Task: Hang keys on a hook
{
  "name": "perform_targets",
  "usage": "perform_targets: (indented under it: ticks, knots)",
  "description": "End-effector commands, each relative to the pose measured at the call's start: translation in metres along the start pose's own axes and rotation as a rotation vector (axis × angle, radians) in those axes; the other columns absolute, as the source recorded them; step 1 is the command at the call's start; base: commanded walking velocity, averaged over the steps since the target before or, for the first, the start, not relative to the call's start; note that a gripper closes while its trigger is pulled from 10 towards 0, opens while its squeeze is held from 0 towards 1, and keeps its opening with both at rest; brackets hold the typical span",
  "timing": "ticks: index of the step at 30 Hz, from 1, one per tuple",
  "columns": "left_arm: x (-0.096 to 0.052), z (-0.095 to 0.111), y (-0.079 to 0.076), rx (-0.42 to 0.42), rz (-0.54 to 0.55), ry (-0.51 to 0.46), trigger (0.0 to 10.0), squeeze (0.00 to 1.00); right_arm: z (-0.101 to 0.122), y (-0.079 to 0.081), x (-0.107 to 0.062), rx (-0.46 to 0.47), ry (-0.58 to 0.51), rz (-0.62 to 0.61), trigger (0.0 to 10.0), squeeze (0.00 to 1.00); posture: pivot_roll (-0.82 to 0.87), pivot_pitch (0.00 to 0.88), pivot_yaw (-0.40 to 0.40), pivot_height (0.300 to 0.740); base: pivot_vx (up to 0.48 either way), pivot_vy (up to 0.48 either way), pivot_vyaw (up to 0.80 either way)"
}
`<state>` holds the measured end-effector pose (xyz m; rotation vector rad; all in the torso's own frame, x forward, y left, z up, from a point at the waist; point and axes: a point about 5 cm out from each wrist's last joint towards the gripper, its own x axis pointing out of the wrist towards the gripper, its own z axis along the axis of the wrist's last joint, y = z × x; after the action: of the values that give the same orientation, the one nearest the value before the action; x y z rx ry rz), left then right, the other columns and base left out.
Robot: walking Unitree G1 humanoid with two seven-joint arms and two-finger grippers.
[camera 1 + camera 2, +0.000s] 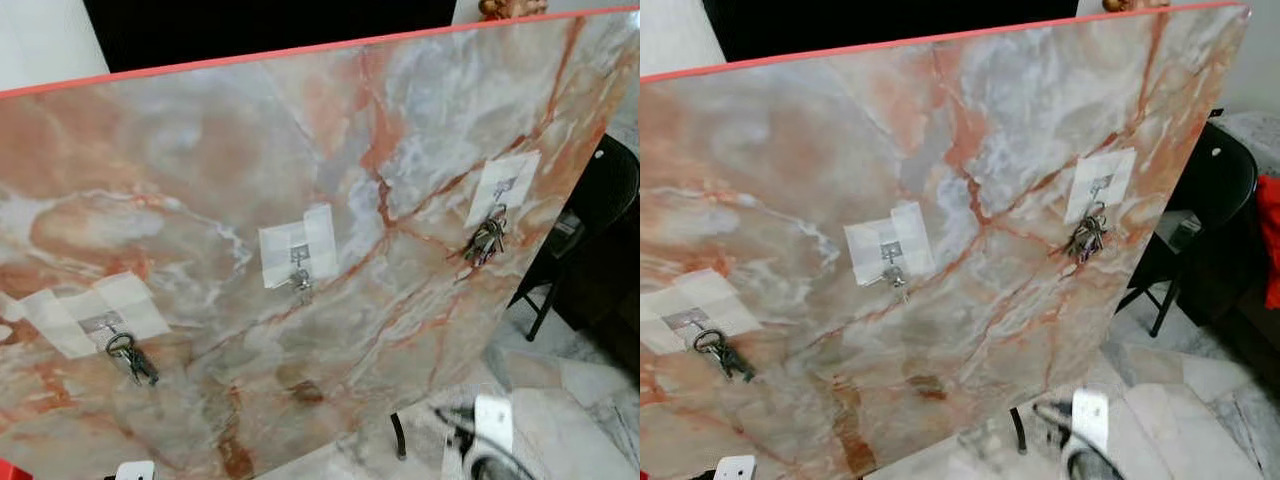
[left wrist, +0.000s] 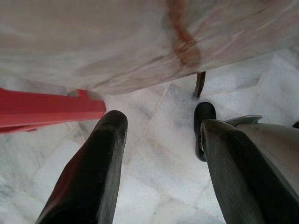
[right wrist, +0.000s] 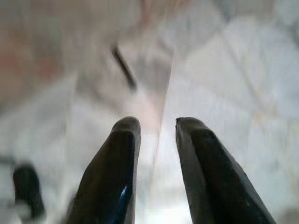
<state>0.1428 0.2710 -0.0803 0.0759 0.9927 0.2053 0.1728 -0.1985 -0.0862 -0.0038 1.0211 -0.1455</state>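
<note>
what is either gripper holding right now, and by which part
Nothing. The left gripper and right gripper are both open and empty over the floor; the key bunches already hang on hooks.

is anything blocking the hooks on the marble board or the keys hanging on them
Nothing visible does. The marble board has three taped hooks, and the left keys, the middle hook and the right keys all face open air. The left claw and the right claw hang low, open and empty, pointing at the floor.

pink-veined marble board (image 1: 250, 180), red-edged
</note>
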Motion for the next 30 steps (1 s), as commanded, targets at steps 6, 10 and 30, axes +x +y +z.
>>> perform_targets:
  ticks: [6,10,30]
  knots:
    - [-0.001,-0.005,0.002,0.025,0.004,0.027,10.0,0.00,-0.027,0.005,-0.002,0.148,0.093,0.007,10.0,0.00,0.00,0.000,0.014,0.740,0.000,0.000,0.00]
    - [-0.001,-0.006,0.002,0.032,0.002,0.032,10.0,0.00,-0.025,0.015,-0.002,0.098,0.090,0.040,10.0,0.00,0.01,0.000,0.007,0.740,0.000,0.000,0.36]
    - [-0.002,-0.008,0.002,0.046,-0.001,0.037,10.0,0.00,-0.040,0.027,-0.004,-0.037,0.140,0.077,10.0,0.00,0.02,0.000,0.001,0.740,0.000,0.000,0.80]
